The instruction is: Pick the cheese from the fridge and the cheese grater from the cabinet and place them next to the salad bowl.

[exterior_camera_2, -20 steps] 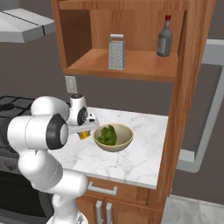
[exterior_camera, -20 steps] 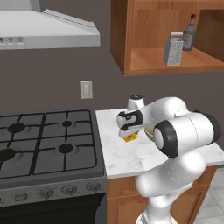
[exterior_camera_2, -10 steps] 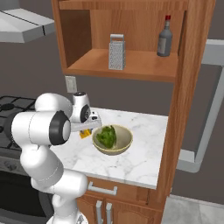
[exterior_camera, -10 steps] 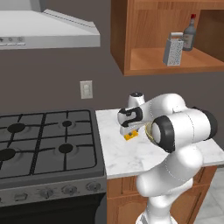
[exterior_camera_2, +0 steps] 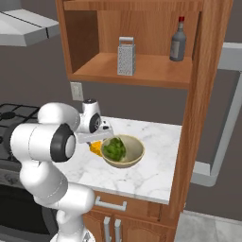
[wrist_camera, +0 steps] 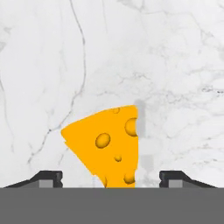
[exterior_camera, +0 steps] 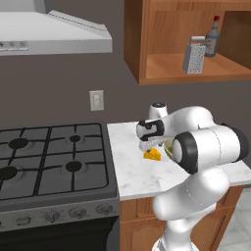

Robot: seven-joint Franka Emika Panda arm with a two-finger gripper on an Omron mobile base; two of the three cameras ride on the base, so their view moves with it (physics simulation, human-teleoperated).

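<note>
With jaws spread wide and holding nothing, gripper [wrist_camera: 111, 177] poised directly over cheese [wrist_camera: 106, 145]; fingertips [wrist_camera: 49, 177] clear of the wedge on either side, wedge lying flat on white marble counter [wrist_camera: 175, 65].

Left base view: cheese [exterior_camera: 153, 155] on counter [exterior_camera: 132, 171], just below gripper [exterior_camera: 148, 145], at about nine o'clock of salad bowl [exterior_camera: 168, 148], the latter mostly hidden behind the arm. Gas stove [exterior_camera: 49, 162] at nine o'clock of the counter; range hood [exterior_camera: 54, 37] above it; wall outlet [exterior_camera: 97, 100] at eleven o'clock of the cheese. Cheese grater [exterior_camera: 194, 55] upright on the shelf of cabinet [exterior_camera: 147, 39], dark bottle with red cap [exterior_camera: 212, 37] just beside it at two o'clock.

Right base view: salad bowl [exterior_camera_2: 124, 151] with green leaves on counter [exterior_camera_2: 151, 175]; cheese [exterior_camera_2: 97, 148] just beside the bowl at nine o'clock, whether touching cannot be told; gripper [exterior_camera_2: 98, 137] just above it. Cheese grater [exterior_camera_2: 126, 56] on the shelf of cabinet [exterior_camera_2: 203, 94], at twelve o'clock of the bowl; bottle [exterior_camera_2: 177, 39] well apart at three o'clock of the grater.
</note>
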